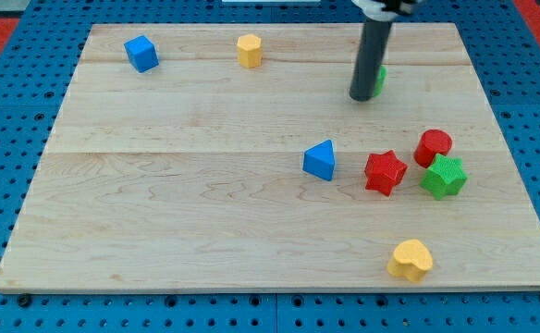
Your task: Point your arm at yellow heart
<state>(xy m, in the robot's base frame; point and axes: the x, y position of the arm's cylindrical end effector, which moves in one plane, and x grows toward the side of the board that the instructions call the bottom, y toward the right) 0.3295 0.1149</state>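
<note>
The yellow heart (pixel 411 260) lies near the view's bottom right of the wooden board (pixel 187 203). My tip (pixel 362 97) stands in the upper right part of the board, far above the heart. It touches or covers a green block (pixel 380 80), which is mostly hidden behind the rod.
A blue triangle (pixel 320 160), a red star (pixel 385 172), a red cylinder (pixel 433 146) and a green star (pixel 444 177) sit between my tip and the heart. A blue cube (pixel 141 53) and a yellow hexagon-like block (pixel 249 50) lie along the view's top.
</note>
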